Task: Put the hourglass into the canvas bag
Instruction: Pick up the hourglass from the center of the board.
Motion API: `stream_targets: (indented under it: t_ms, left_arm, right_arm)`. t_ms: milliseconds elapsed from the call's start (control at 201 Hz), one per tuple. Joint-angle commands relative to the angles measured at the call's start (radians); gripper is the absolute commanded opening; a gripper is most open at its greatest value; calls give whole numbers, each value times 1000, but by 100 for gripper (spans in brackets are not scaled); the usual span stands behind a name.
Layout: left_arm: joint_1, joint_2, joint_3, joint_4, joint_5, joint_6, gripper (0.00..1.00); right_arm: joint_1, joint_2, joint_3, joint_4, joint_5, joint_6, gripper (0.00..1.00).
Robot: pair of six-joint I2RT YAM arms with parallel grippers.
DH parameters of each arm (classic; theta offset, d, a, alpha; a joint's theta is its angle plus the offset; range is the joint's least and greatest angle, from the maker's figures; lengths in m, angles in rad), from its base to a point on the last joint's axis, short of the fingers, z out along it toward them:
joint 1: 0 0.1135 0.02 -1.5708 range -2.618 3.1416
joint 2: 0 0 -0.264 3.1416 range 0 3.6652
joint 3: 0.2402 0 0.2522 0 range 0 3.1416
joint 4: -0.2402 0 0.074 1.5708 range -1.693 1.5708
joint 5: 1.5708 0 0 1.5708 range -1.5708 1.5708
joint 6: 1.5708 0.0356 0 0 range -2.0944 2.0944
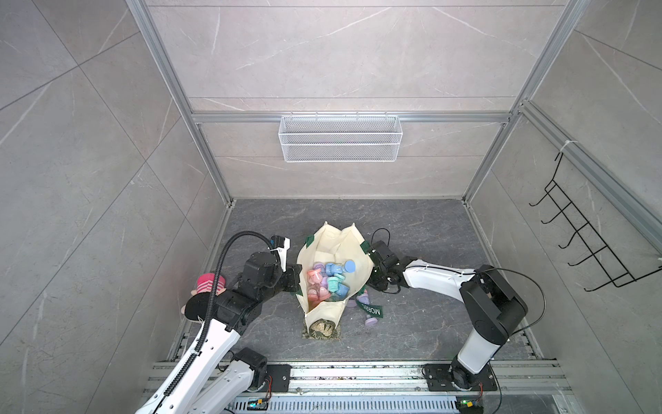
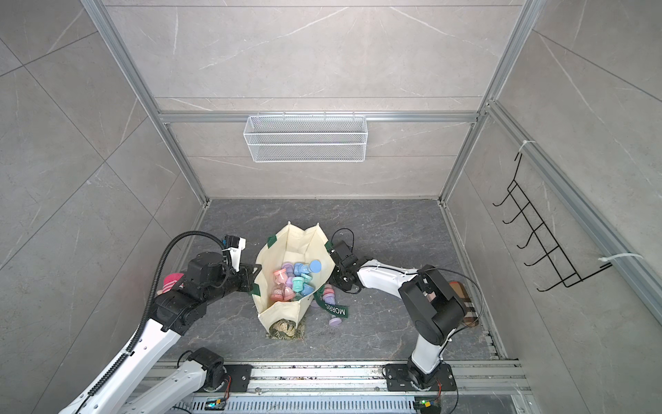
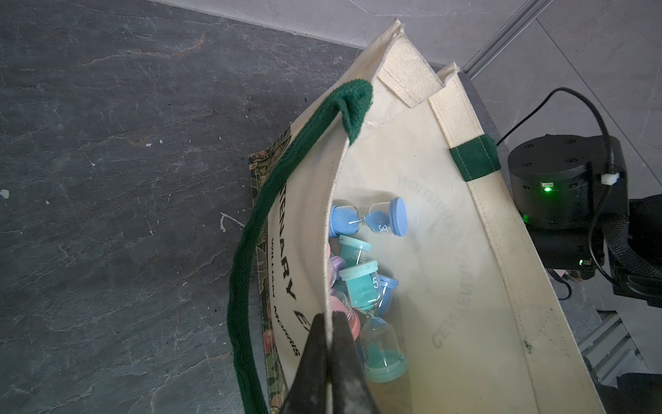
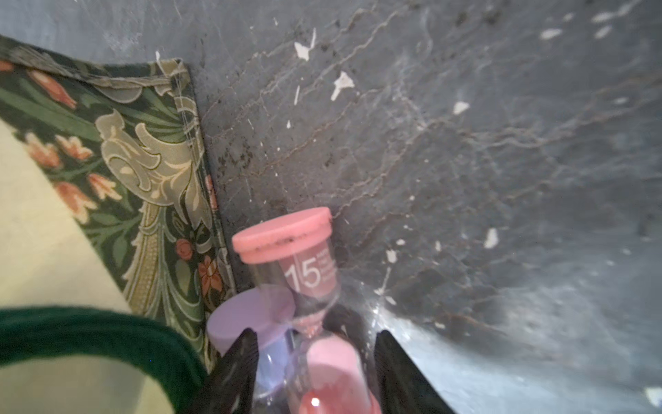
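The cream canvas bag stands open mid-floor, holding several pastel hourglasses. My left gripper is shut on the bag's left rim, with the canvas edge pinched between the jaws. Low beside the bag's right side, my right gripper is open. A pink hourglass marked 15 lies on the floor between its fingers, and a purple hourglass sits against it. Another purple hourglass lies on the floor under the green MORRIS strap.
The bag's floral base spreads on the dark floor. A pink striped soft toy lies behind my left arm, and a plaid item behind my right arm. A white wire basket hangs on the back wall, a black hook rack on the right wall.
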Motion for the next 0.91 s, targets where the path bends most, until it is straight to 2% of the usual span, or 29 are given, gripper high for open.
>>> stream_targets:
  t_ms: [0,393,901]
  left_arm:
    - [0,-36,18,79,2,12,0]
    - [-1,-45,17,79,3,13,0]
    - [-1,-49,17,80,5,11,0]
  right_arm:
    - [23,31,45,-121,48,-17,55]
    - [25,73,92,-296,140,26,51]
    - [-14,-29,-35,-309,191,90,48]
